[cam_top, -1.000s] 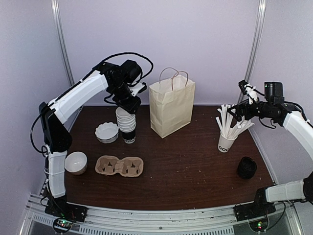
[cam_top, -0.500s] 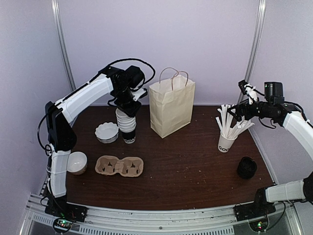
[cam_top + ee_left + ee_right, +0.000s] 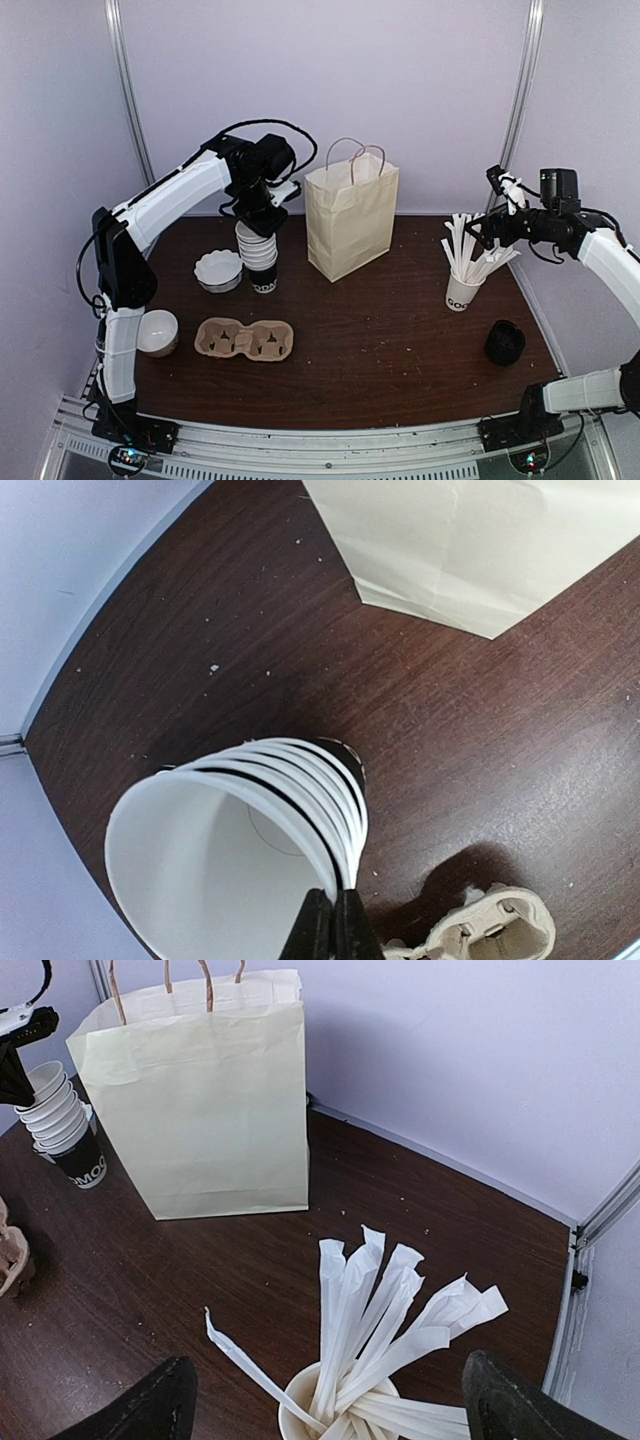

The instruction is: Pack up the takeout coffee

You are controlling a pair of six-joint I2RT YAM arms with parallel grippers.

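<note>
Pinches the rim of the cup stack [image 3: 259,255] left of the paper bag [image 3: 350,220] with left tool [image 3: 335,912], holds right tool [image 3: 487,228] spread over the stick cup [image 3: 462,292], has a small black round stack standing well right of the bag.

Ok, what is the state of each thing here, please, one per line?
Bag: upright, top open.
Coffee: none in view.
Stack: upright, no lids.
Stick cup: upright, full of sticks.
Carrier: both slots empty.
Fluted bowl: empty.
Plain bowl: empty.
Left gripper: jaws shut on stack's top rim.
Right gripper: jaws open, above stick cup.
</note>
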